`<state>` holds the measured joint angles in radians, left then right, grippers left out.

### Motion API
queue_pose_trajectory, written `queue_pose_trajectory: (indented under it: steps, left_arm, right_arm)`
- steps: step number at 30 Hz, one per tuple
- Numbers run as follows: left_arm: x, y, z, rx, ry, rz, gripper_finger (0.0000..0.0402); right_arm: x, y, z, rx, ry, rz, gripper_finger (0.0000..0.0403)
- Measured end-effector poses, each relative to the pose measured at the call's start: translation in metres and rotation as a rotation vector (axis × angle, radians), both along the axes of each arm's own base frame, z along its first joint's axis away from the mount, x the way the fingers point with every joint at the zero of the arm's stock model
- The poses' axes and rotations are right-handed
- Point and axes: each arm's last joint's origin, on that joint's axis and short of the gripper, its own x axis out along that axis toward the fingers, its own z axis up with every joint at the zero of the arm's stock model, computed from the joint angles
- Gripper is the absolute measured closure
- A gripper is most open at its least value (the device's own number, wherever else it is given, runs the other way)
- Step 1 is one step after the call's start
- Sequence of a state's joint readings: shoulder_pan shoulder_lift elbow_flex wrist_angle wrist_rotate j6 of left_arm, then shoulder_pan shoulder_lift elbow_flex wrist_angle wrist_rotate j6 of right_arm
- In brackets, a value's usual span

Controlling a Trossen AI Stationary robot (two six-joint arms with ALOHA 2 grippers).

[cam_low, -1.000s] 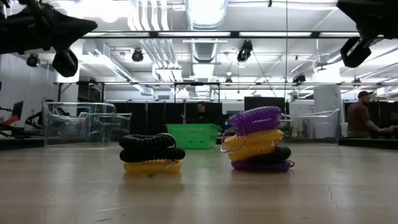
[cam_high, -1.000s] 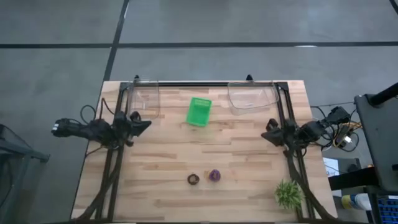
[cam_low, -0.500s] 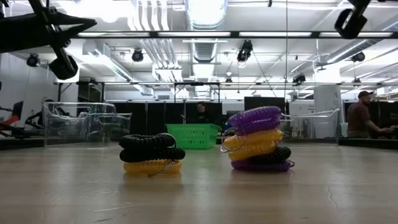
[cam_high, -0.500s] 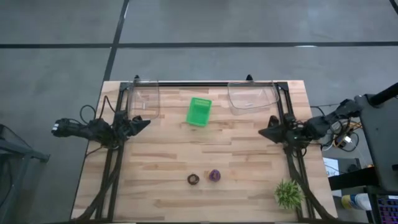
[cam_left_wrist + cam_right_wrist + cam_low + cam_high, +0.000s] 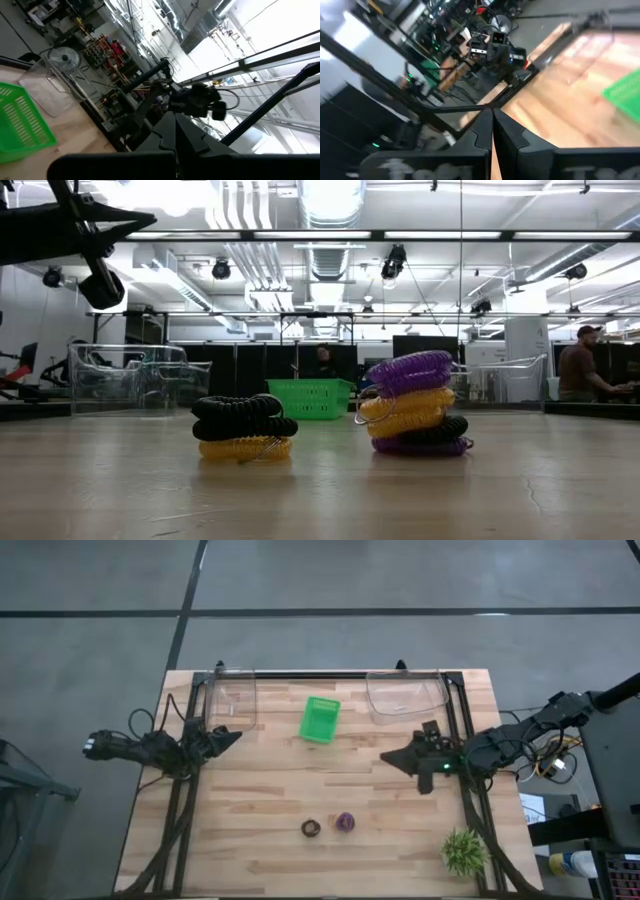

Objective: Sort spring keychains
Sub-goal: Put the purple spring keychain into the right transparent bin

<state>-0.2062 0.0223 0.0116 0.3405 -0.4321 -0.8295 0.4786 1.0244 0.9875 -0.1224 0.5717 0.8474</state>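
Observation:
The spring keychains lie in two small piles near the table's near edge. The left pile is black coils on a yellow one. The right pile stacks purple, yellow and black coils. My left gripper hangs shut over the table's left side, its fingers meeting in the left wrist view. My right gripper is shut over the right half of the table, above and to the far right of the piles. Neither touches anything.
A green basket stands at the far middle of the table, between two clear bins by the far edge. A spiky green plant sits at the near right corner. Bare wood lies between the piles and the basket. People show in the room behind.
My right gripper has swung from the table's right edge toward the middle, still shut, and its arm has left the low view at the top. The keychain piles have not moved.

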Motion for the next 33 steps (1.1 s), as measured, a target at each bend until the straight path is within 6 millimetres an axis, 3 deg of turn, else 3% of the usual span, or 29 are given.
queue_pose_trajectory:
  steps: [2,5,9,14,17,24,29,33]
  left_arm:
    - [0.0,0.0,0.0,-0.01,-0.002,-0.003,0.0401]
    - [0.0,0.0,0.0,-0.014,-0.001,0.007,0.0401]
    - [0.0,0.0,0.0,-0.023,-0.004,0.005,0.0401]
    - [0.0,0.0,0.0,-0.057,-0.013,-0.01,0.0401]
    - [0.0,0.0,0.0,-0.082,-0.02,-0.018,0.0401]
    - [0.0,0.0,0.0,-0.076,-0.014,-0.017,0.0401]
    - [0.0,0.0,0.0,-0.077,-0.014,-0.018,0.0401]
    - [0.0,0.0,0.0,-0.076,-0.015,-0.032,0.0401]
  right_arm:
    - [0.011,0.006,0.011,-0.09,0.025,0.023,0.0394]
    - [0.028,0.015,0.021,-0.09,0.075,0.034,0.0394]
    - [0.048,0.026,0.021,-0.108,0.263,0.049,0.0394]
    - [0.075,0.041,0.019,-0.137,0.38,0.109,0.0394]
    - [0.098,0.048,0.006,-0.206,0.453,0.22,0.0394]
    - [0.128,0.065,-0.039,-0.474,0.65,0.489,0.0394]
    - [0.141,0.069,-0.065,-0.391,0.868,0.594,0.0394]
    - [0.151,0.068,-0.073,-0.454,0.986,0.669,0.0387]
